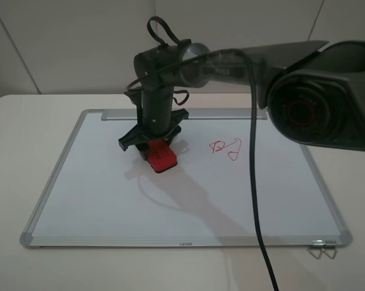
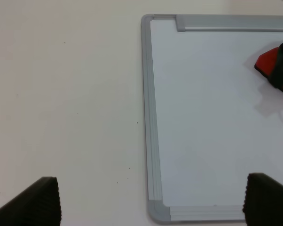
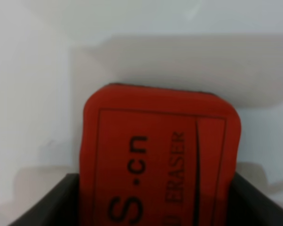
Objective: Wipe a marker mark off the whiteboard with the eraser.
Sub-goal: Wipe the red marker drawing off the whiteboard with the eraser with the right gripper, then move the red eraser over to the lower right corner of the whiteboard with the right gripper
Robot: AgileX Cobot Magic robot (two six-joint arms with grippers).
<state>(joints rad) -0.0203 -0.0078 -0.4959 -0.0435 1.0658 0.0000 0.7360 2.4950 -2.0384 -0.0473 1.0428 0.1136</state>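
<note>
The right gripper [image 1: 157, 147] reaches across to the left middle of the whiteboard [image 1: 110, 200]. Its fingers are clenched on the red eraser [image 1: 163, 157], which rests on the white surface. Only the high view shows the red scribble [image 1: 227, 148] of small triangles and a loop, just right of the eraser, and the metal clip [image 1: 323, 247] at the board's near right corner. A black cable [image 1: 255, 182] hangs in front.

The right wrist view shows the black lettering on the eraser's top and the dark jaws touching both its sides.

The left wrist view shows the left gripper [image 2: 153, 200], its fingers released and wide apart. It also shows the board's left frame, the table [image 2: 61, 94] and the eraser's edge.
</note>
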